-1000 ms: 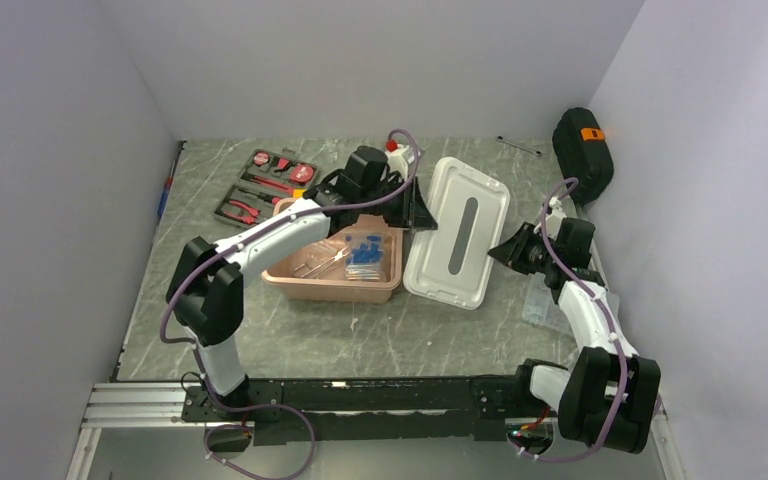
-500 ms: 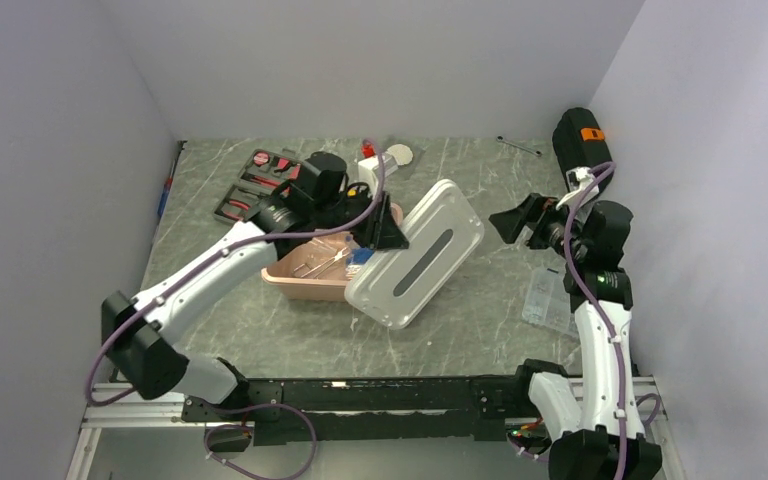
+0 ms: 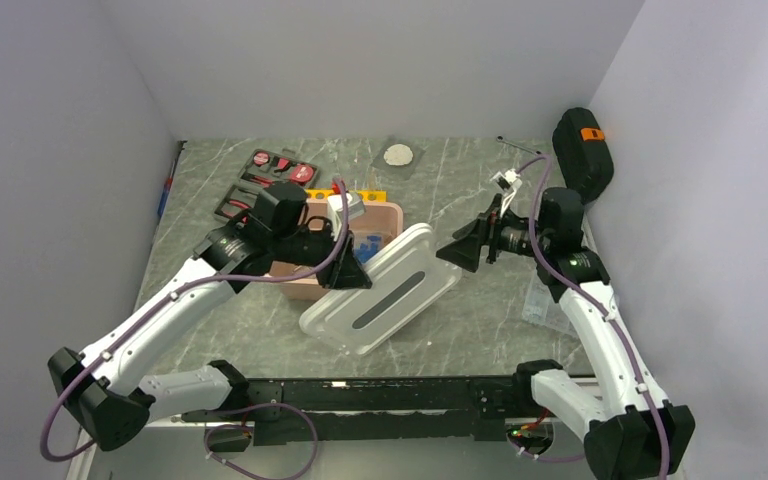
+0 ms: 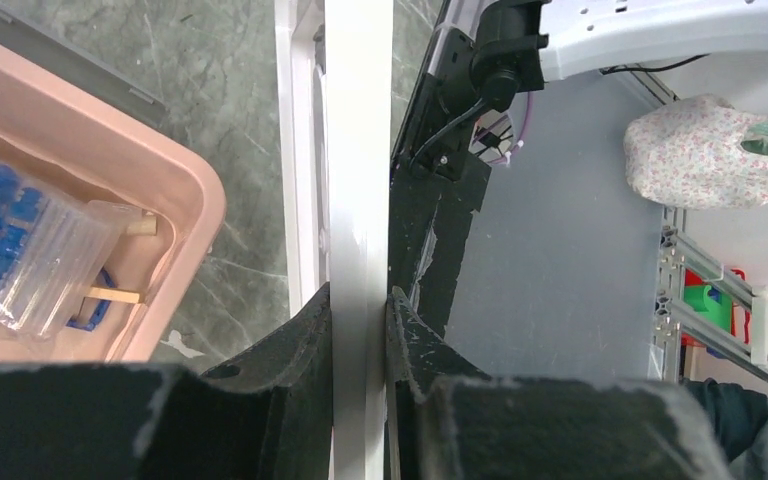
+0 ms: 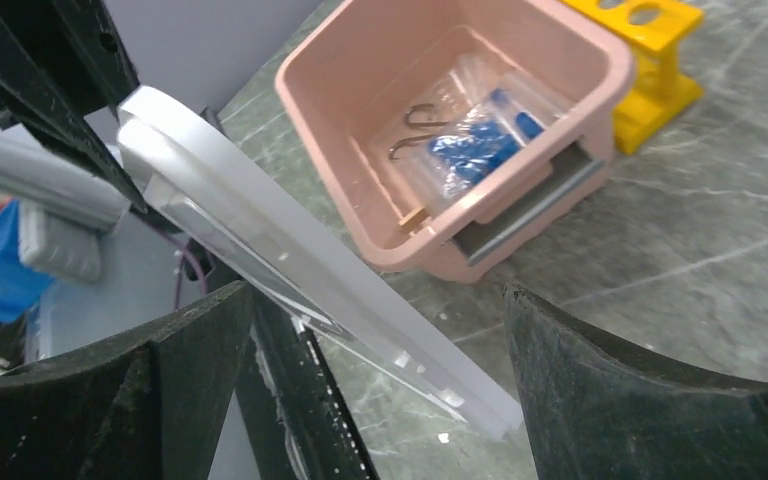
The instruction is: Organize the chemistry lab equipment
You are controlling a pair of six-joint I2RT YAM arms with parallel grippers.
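Your left claw (image 4: 358, 300) is clamped tight on the edge of the white lid (image 3: 385, 290). A second ago that lid was held up between both claws to the right of the pink bin (image 5: 600, 60). Now it hangs tilted at the bin's near right corner, so closing looks like your next step. Your right claw (image 3: 463, 250) has swung in toward the middle, spread wide and holding nothing.

The bag of blue-capped tubes (image 5: 470, 145) and a wooden clamp (image 4: 120, 295) lie inside the bin. The yellow rack (image 5: 650, 40) stands outside, just behind it, so shutting now would leave it out.

The tool kit (image 3: 265, 185) sits beyond your left arm and the parts box (image 3: 545, 300) by your right. The lid itself blocks your right claw's path to the bin.
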